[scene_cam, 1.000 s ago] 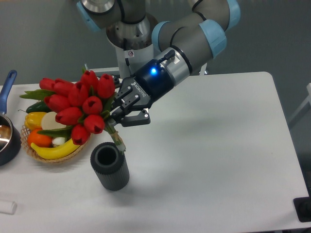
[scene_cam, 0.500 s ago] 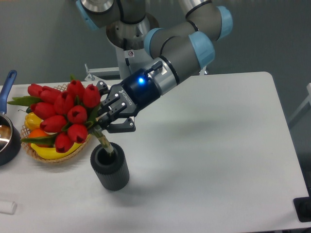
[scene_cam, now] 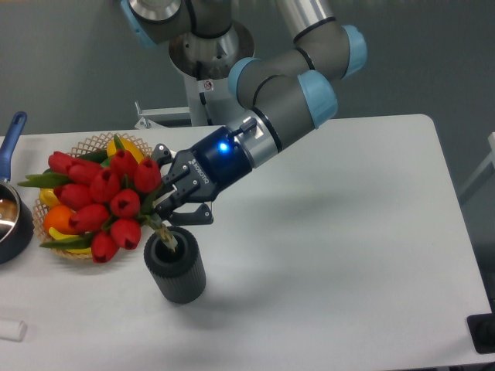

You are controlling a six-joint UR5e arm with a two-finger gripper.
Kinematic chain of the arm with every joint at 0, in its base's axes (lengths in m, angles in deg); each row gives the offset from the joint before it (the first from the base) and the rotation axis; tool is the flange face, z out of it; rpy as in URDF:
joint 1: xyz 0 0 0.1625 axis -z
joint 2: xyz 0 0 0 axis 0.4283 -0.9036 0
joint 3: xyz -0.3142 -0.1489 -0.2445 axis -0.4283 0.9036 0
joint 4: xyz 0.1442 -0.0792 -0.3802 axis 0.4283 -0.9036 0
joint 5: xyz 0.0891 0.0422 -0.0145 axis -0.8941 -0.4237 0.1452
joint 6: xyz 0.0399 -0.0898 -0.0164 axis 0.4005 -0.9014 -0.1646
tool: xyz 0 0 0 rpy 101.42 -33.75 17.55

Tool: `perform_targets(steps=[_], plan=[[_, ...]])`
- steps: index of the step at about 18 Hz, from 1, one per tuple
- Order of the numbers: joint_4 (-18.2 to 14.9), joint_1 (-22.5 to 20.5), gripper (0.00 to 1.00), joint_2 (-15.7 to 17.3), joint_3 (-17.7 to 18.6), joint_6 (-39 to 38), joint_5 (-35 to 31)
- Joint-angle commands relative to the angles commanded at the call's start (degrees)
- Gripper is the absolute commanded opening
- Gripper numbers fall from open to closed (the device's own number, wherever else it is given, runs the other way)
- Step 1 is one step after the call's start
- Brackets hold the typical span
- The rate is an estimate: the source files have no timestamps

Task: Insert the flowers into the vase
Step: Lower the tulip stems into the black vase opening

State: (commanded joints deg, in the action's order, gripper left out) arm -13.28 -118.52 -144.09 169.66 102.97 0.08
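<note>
A bunch of red tulip flowers (scene_cam: 104, 197) with green leaves leans out to the left, and its stem end dips into the mouth of the vase (scene_cam: 175, 267). That vase is a short dark grey ribbed cylinder standing upright on the white table. My gripper (scene_cam: 172, 202) is shut on the flowers' stems just above the vase rim, with the arm reaching in from the upper right. The tulip heads hang over the basket to the left.
A shallow wicker basket (scene_cam: 89, 145) with yellow, green and orange fruit and vegetables lies left of the vase, partly behind the flowers. A dark pot (scene_cam: 14, 224) with a blue handle sits at the left edge. A small white object (scene_cam: 11, 330) lies near the front left corner.
My gripper has carried the flowers down and to the left. The stem end, beside the vase rim a second ago, now sits inside the vase mouth.
</note>
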Motion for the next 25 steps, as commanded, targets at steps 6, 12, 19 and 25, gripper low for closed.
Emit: perform_targets(steps=[6, 12, 19, 25], plan=[[0.00, 0.00, 0.24, -2.73, 0.35, 0.00, -0.09], [0.00, -0.53, 0.24, -3.08, 2.63, 0.09, -0.17], [0.00, -0.44, 0.25, -3.35, 4.48, 2.19, -0.35], [0.00, -0.44, 0.25, -5.01, 5.45, 4.83, -0.35]])
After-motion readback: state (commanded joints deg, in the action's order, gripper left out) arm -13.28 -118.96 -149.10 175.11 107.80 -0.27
